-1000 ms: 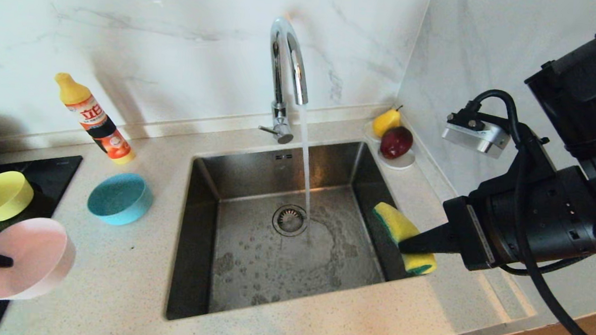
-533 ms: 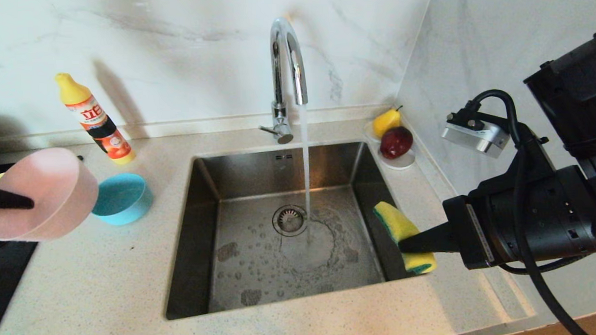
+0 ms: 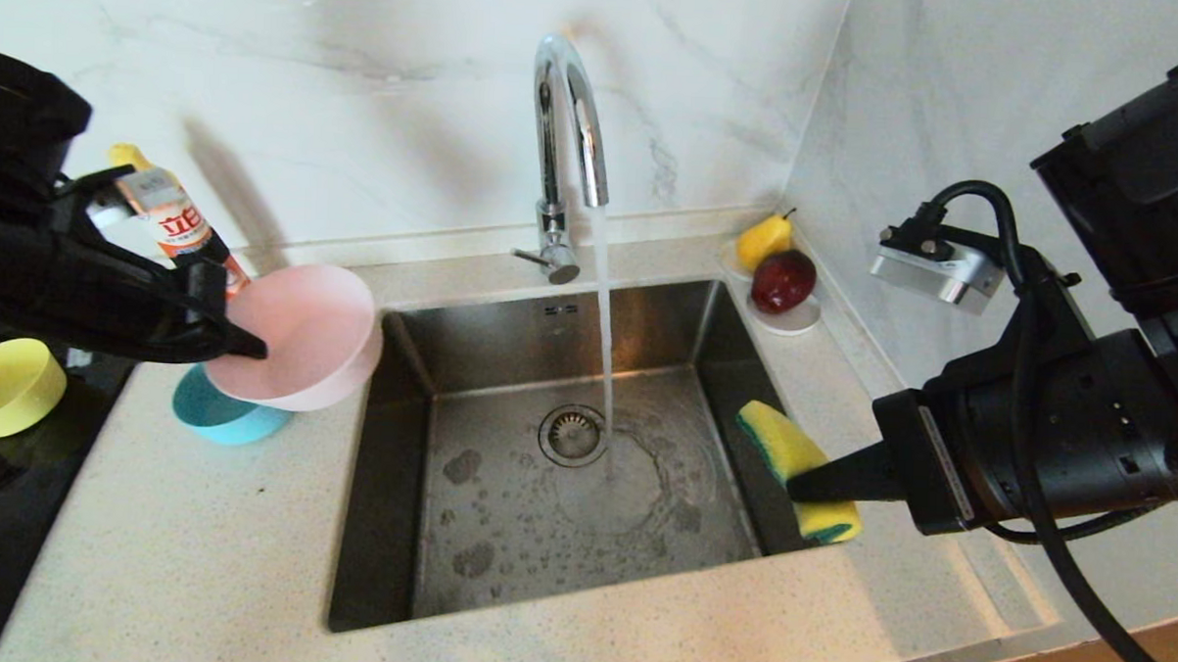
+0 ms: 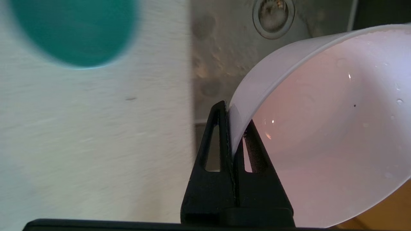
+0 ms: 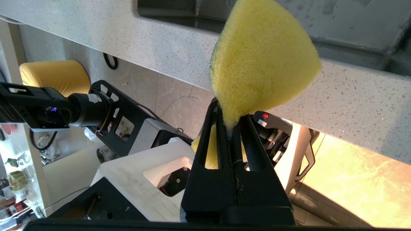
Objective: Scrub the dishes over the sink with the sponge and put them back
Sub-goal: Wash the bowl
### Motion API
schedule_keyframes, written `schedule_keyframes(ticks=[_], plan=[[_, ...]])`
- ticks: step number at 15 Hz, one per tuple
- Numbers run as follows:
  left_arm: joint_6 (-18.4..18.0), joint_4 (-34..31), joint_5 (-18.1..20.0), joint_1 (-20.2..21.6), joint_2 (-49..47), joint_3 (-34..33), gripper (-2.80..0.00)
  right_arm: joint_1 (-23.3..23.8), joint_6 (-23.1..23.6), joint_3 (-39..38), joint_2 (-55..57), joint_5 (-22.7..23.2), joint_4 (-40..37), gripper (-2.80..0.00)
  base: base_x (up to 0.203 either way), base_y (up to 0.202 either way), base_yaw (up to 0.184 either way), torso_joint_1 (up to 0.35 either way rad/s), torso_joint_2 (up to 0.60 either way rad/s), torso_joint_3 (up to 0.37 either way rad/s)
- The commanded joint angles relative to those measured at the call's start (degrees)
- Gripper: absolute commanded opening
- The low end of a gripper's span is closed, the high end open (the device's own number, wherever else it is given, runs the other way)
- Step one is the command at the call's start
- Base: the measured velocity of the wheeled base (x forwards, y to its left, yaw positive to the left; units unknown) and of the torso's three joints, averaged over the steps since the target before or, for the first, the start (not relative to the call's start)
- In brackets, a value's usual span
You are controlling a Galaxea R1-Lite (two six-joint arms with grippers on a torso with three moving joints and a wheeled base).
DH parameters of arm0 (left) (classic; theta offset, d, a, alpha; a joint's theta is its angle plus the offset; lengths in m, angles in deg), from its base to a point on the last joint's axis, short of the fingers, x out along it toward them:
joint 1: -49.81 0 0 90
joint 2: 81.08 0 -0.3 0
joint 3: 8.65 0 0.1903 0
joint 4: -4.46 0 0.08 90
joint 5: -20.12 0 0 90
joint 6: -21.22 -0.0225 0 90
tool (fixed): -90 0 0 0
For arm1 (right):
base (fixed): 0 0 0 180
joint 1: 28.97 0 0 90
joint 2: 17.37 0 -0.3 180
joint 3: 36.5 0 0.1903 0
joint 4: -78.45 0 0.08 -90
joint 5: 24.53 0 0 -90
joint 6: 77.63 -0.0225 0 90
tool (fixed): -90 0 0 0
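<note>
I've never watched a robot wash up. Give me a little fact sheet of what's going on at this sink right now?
Left hand: shut on the rim of the pink bowl, held tilted at the sink's left edge
Right hand: shut on the sponge, at the sink's right edge
Sink: wet floor
Tap: running, stream landing beside the drain
Blue bowl: on the counter, partly under the pink one
Yellow bowl: far left
</note>
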Motion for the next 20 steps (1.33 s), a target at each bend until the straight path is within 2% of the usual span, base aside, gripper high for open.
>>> schedule_keyframes(ticks=[1, 3, 5, 6, 8, 12, 14, 16, 20], plan=[[3.6, 0.6, -2.3, -8.0, -6.6, 0.3, -2.8, 0.0, -0.1, 0.4, 0.5, 0.1, -0.1, -2.8, 0.0, 0.0, 0.0, 0.0, 0.0, 0.0], [7.7, 2.6, -4.1, -13.3, -10.1, 0.5, -2.8, 0.0, -0.1, 0.5, 0.5, 0.1, -0.1, -2.8, 0.0, 0.0, 0.0, 0.0, 0.0, 0.0], [11.3, 6.3, -7.8, -17.3, -13.9, 0.8, -2.8, 0.0, -0.1, 0.7, 0.5, 0.1, -0.1, -2.8, 0.0, 0.0, 0.0, 0.0, 0.0, 0.0], [13.3, 7.6, -10.0, -19.2, -15.8, 1.6, -2.8, 0.0, -0.1, 0.7, 0.4, 0.1, -0.1, -2.8, 0.0, 0.0, 0.0, 0.0, 0.0, 0.0], [16.2, 8.1, -11.2, -21.4, -18.8, 3.5, -2.8, 0.0, -0.1, 0.3, 0.0, 0.1, -0.1, -2.8, 0.0, 0.0, 0.0, 0.0, 0.0, 0.0], [23.1, 8.3, -11.5, -23.8, -24.3, 8.2, -2.8, 0.0, -0.1, 0.2, -0.2, 0.1, -0.1, -2.8, 0.0, 0.0, 0.0, 0.0, 0.0, 0.0], [24.1, 8.3, -13.5, -25.1, -27.0, 9.8, -2.8, 0.0, -0.1, 0.0, -0.3, 0.1, -0.1, -2.8, 0.0, 0.0, 0.0, 0.0, 0.0, 0.0], [26.9, 8.2, -15.2, -26.2, -29.3, 12.5, -2.8, 0.0, -0.1, 0.1, -0.3, 0.1, -0.1, -2.8, 0.0, 0.0, 0.0, 0.0, 0.0, 0.0], [28.4, 8.3, -15.9, -27.3, -30.8, 15.2, -2.8, 0.0, -0.1, 0.0, -0.9, 0.1, -0.1, -2.8, 0.0, 0.0, 0.0, 0.0, 0.0, 0.0]])
